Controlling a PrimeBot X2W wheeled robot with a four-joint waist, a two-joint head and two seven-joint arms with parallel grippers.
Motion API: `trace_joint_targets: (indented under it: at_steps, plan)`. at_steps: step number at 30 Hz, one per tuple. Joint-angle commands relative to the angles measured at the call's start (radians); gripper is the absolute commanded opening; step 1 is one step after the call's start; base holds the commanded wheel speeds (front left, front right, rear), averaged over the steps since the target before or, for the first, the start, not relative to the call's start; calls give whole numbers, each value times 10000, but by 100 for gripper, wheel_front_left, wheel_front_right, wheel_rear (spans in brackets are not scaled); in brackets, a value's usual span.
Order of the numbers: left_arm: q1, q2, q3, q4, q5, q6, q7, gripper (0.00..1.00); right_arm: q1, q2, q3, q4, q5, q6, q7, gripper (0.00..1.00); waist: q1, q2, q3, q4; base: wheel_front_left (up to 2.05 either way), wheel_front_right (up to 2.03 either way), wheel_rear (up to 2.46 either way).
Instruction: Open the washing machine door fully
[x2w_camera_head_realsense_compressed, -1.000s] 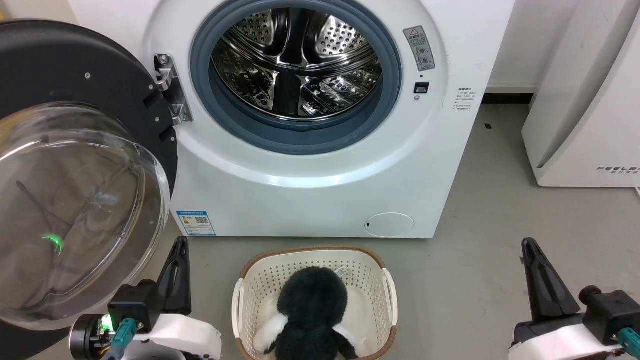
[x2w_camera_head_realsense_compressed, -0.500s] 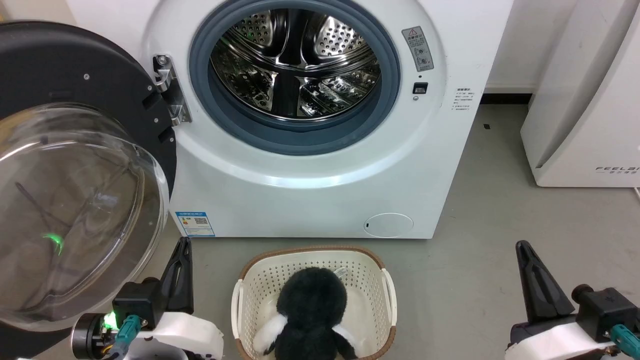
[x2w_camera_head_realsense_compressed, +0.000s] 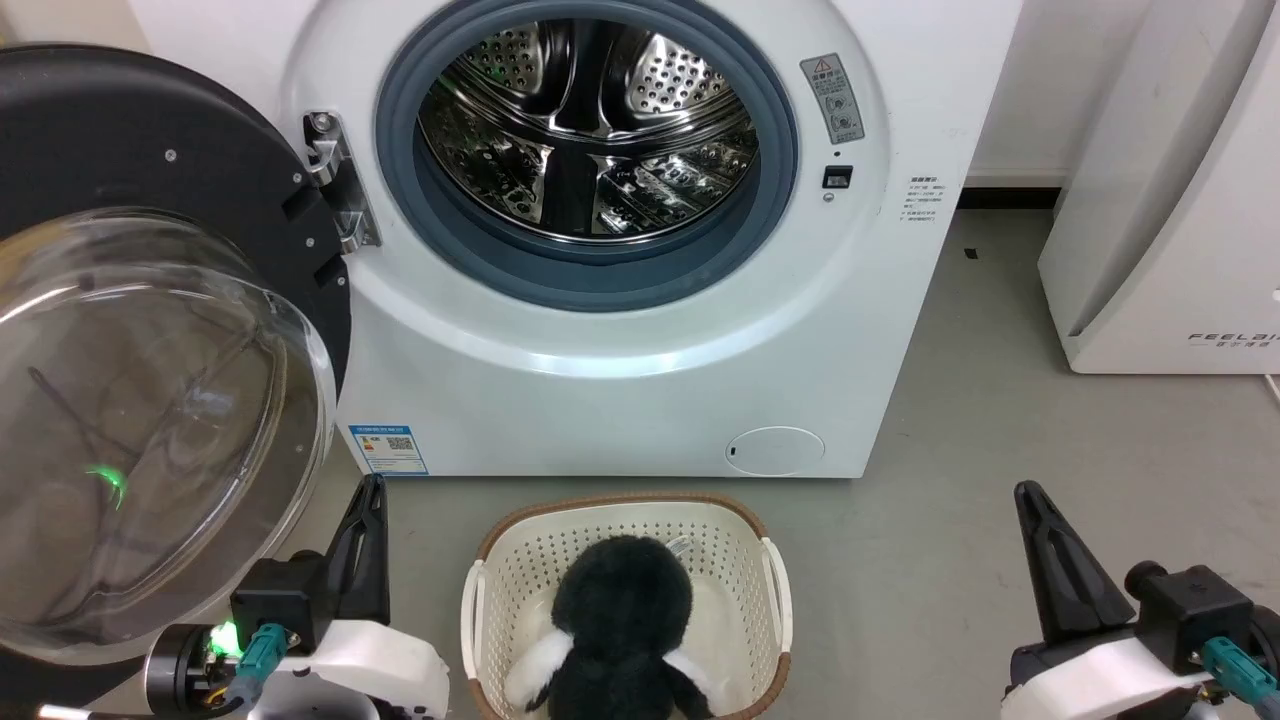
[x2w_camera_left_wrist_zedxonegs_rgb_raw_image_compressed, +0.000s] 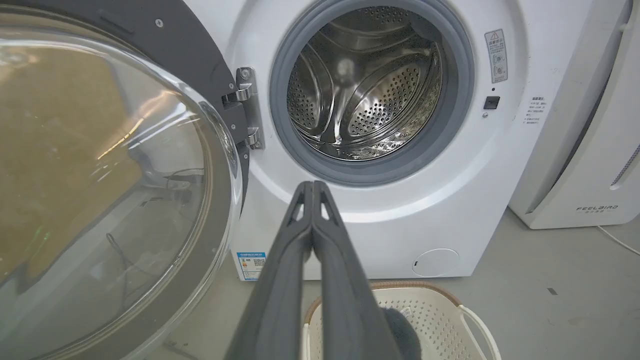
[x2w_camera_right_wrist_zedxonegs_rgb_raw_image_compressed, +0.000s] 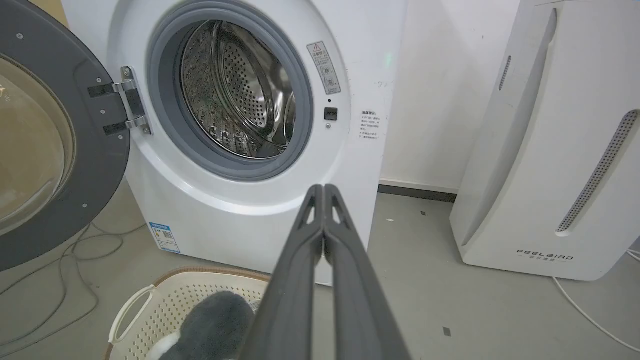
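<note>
The washing machine door (x2w_camera_head_realsense_compressed: 150, 130), a black ring with a bulging clear glass bowl, stands swung wide to the left on its metal hinge (x2w_camera_head_realsense_compressed: 335, 190). The white washing machine (x2w_camera_head_realsense_compressed: 620, 400) shows its grey-ringed steel drum uncovered. My left gripper (x2w_camera_head_realsense_compressed: 372, 482) is shut and empty, low beside the door's lower right rim, apart from it. My right gripper (x2w_camera_head_realsense_compressed: 1025, 490) is shut and empty over the floor at the lower right. In the left wrist view the left gripper (x2w_camera_left_wrist_zedxonegs_rgb_raw_image_compressed: 312, 184) points at the machine front, door (x2w_camera_left_wrist_zedxonegs_rgb_raw_image_compressed: 100, 175) to its left. The right gripper (x2w_camera_right_wrist_zedxonegs_rgb_raw_image_compressed: 324, 187) points at the machine's right side.
A cream basket (x2w_camera_head_realsense_compressed: 775, 590) holding a black and white plush toy (x2w_camera_head_realsense_compressed: 625, 610) sits on the floor before the machine, between my grippers. A white FEELAIR appliance (x2w_camera_head_realsense_compressed: 1180, 200) stands at the right. Cables (x2w_camera_right_wrist_zedxonegs_rgb_raw_image_compressed: 75, 250) lie on the floor under the door.
The right gripper has slid a little left and the left gripper slightly right. The head view has shifted slightly. The door has not moved.
</note>
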Motion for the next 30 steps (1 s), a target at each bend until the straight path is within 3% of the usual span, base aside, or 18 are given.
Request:
trace_joint_targets:
  at_steps: [1, 30]
  plan:
    - [112, 7, -4, -57, 86, 51, 40, 0, -141, 16, 25, 50, -35, 5, 52, 0, 0, 0, -1, -2, 0, 0, 0]
    - [157, 10, -117, -260, 259, 142, 653, 0, -267, 23, 223, 210, -231, 7, 668, 0, 0, 0, -35, -65, 0, 0, 0]
